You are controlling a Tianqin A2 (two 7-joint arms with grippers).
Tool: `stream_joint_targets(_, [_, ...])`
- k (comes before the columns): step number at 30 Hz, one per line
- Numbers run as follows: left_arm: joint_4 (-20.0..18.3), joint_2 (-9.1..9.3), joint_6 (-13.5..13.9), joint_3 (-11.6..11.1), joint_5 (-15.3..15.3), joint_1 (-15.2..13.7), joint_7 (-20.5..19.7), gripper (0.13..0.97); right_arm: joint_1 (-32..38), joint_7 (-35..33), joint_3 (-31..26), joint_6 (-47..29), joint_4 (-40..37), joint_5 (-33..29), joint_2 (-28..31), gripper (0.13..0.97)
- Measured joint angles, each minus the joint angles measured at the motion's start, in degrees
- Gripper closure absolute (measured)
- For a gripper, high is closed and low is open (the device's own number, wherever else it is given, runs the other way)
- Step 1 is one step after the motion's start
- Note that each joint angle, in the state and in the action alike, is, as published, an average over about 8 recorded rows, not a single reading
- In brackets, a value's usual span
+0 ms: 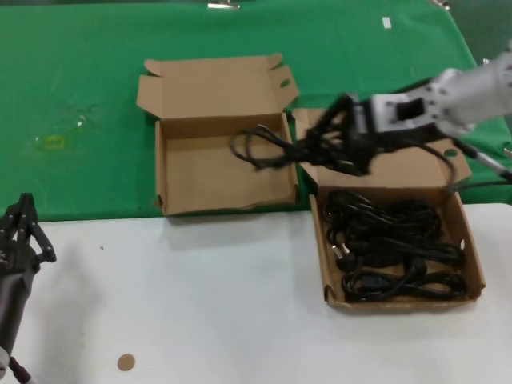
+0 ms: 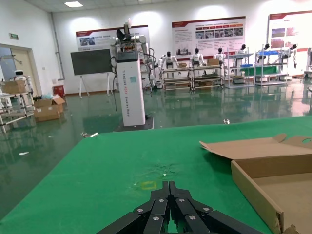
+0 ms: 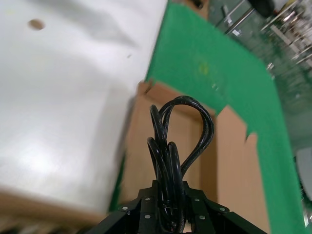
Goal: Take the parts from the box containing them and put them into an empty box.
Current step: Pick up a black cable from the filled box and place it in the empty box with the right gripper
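Observation:
Two shallow brown cardboard boxes lie open. The right box (image 1: 474,264) holds several coiled black cables (image 1: 392,240). The left box (image 1: 224,180) has a bare floor. My right gripper (image 1: 320,148) is shut on a bundled black cable (image 1: 264,148) and holds it in the air over the left box's right part. In the right wrist view the cable loops (image 3: 178,141) stick out of the gripper (image 3: 170,192) above the empty box floor (image 3: 229,161). My left gripper (image 1: 24,212) is shut and empty at the near left, over the white table; it also shows in the left wrist view (image 2: 169,187).
The boxes sit where a green cloth (image 1: 80,120) meets the white tabletop (image 1: 200,304). A small brown disc (image 1: 126,362) lies near the front edge. A yellowish mark (image 1: 54,142) is on the cloth at left. The left box's corner (image 2: 263,190) shows in the left wrist view.

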Motion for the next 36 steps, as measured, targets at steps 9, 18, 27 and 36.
stream_joint_targets(9, [0.0,0.0,0.0,0.0,0.0,0.0,0.0,0.945,1.7,0.8,-1.9,6.4,-3.7,-1.5,-9.0,0.861])
stream_joint_targets(18, [0.0,0.0,0.0,0.0,0.0,0.0,0.0,0.945,3.2,-4.3,-3.5,12.0,-12.7,-2.4,-15.9,0.861])
stream_joint_targets(27, [0.0,0.0,0.0,0.0,0.0,0.0,0.0,0.945,6.8,-11.9,-3.2,15.4,-27.2,-1.2,-21.8,0.862])
stream_joint_targets(36, [0.0,0.0,0.0,0.0,0.0,0.0,0.0,0.945,10.6,-17.6,-2.1,17.6,-38.0,0.0,-26.2,0.862])
